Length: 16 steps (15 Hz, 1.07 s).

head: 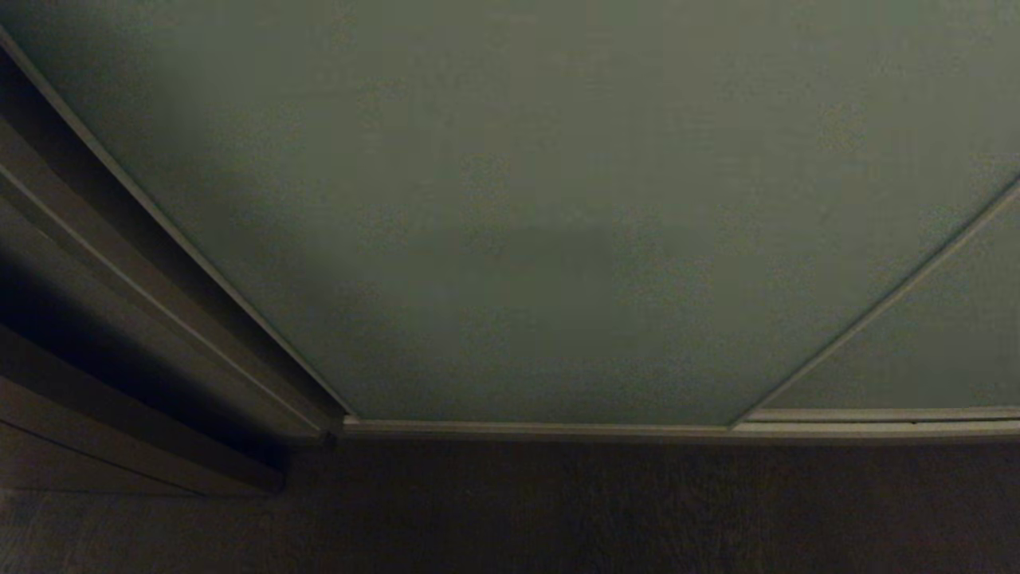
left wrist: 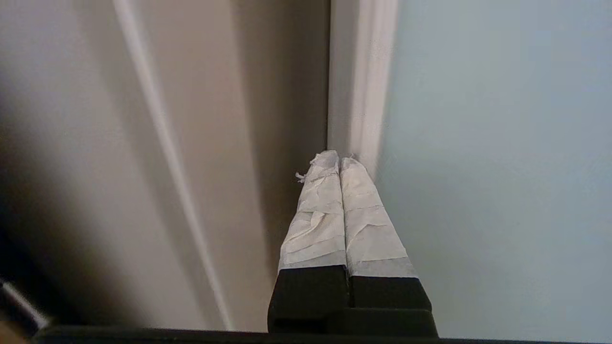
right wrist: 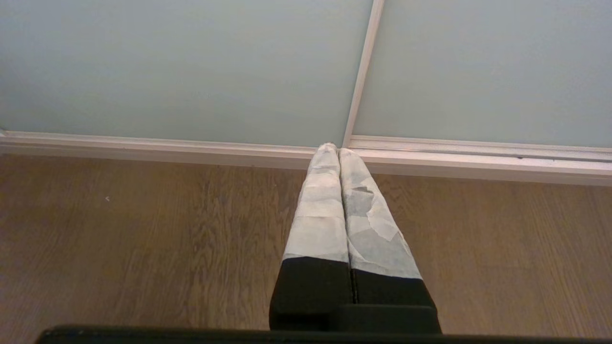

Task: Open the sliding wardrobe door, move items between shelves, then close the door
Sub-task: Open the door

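Observation:
The sliding wardrobe door [head: 518,207] fills the head view as a pale grey-green panel and stands closed. Neither gripper shows in that view. In the left wrist view my left gripper [left wrist: 339,157] is shut and empty. Its taped fingertips sit right at the door's thin silvery side edge [left wrist: 363,86], between the door panel [left wrist: 502,167] and the beige-grey wardrobe frame [left wrist: 201,143]. My right gripper [right wrist: 338,149] is shut, empty and hangs over the wood floor in front of the door [right wrist: 191,67]. The items and the shelves are hidden behind the door.
A second door panel [head: 940,343] overlaps at the right, behind a silvery upright [right wrist: 361,71]. A light bottom rail [head: 677,430] runs along the wood floor [right wrist: 119,239]. The light beige-grey wardrobe frame [head: 119,319] stands at the left.

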### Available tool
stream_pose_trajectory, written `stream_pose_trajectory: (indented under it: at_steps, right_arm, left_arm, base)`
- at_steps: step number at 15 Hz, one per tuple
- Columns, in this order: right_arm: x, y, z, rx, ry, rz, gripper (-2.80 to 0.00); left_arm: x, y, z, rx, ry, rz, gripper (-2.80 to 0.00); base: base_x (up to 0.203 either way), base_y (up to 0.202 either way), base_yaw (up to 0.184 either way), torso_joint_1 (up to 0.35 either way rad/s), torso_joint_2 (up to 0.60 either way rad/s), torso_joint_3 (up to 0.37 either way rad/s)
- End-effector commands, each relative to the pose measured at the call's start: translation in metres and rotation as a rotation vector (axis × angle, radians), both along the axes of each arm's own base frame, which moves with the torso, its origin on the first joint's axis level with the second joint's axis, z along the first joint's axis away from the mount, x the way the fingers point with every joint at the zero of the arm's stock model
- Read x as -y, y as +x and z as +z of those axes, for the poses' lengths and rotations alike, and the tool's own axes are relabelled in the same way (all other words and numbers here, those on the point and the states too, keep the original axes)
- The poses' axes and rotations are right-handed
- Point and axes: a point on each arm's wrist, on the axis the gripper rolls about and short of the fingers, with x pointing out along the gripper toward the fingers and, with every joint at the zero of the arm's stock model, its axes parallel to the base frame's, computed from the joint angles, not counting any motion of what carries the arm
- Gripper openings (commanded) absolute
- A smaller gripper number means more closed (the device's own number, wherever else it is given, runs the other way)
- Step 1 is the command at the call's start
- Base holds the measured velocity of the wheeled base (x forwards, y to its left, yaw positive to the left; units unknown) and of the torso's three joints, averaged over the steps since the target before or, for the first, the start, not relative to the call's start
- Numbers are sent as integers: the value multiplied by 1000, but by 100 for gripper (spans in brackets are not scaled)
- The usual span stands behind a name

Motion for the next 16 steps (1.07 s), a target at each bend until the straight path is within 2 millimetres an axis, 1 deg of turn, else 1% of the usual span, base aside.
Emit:
stream_pose_trajectory:
  at_steps: [1,4,6,10,12,14,16]
  right_arm:
    - [0,0,0,-2,0,0,-280]
    - [0,0,0,-2,0,0,-280]
    - [0,0,0,-2,0,-1,-280]
    - [0,0,0,-2,0,-1,-280]
    - [0,0,0,-2,0,-1,-280]
    - [0,0,0,-2,0,0,-280]
    - [0,0,0,-2,0,0,-280]
  left_arm:
    - [-4,9,4,-3,-10,12,-280]
    - [-12,14,13,-5,-43,39,-280]
    - [-13,11,17,15,-34,49,-280]
    - [-15,21,11,-21,-30,52,-280]
    - [-15,21,11,-19,-32,61,-280]
    - [-15,16,11,-12,-34,64,-280]
    - [-14,19,5,-45,-28,44,-280]
  base:
    - [0,0,0,0,0,0]
    - [0,0,0,0,0,0]
    - [0,0,0,0,0,0]
    - [0,0,0,0,0,0]
    - [0,0,0,0,0,0]
    - [0,0,0,0,0,0]
    - [0,0,0,0,0,0]
